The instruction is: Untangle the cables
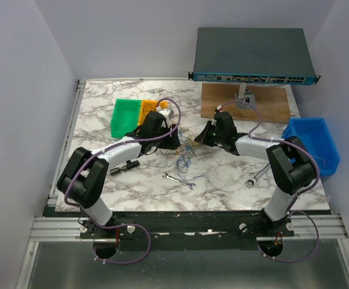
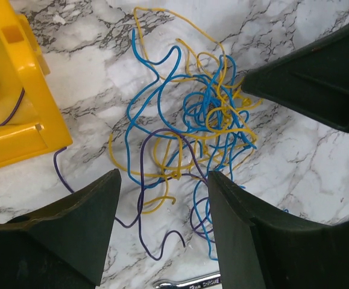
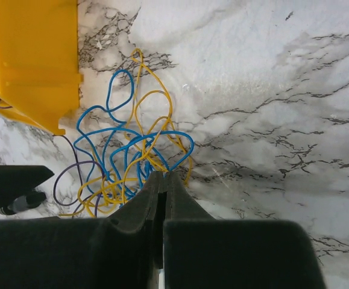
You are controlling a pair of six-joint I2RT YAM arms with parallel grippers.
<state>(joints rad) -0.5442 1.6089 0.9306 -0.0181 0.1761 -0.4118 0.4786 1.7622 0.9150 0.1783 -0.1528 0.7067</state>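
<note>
The cables (image 2: 204,114) lay in a blue, yellow and purple knot on the marbled surface (image 2: 295,174), just beside the yellow bin (image 2: 17,102). The left arm (image 1: 123,147) and right arm (image 1: 252,146) were stretched forward and angled inward, wrists tipped down at the knot, and the left fingers (image 2: 246,241) hung wide apart, gripping nothing, loose strands trailing into the gap between them. The right fingers (image 3: 163,198) were pressed tight together at the knot's opposite edge, and whether a strand was caught there, I couldn't tell.

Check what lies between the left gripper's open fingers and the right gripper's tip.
The tangled cables fill the stretch between left gripper and right gripper, as the left wrist view shows.
</note>
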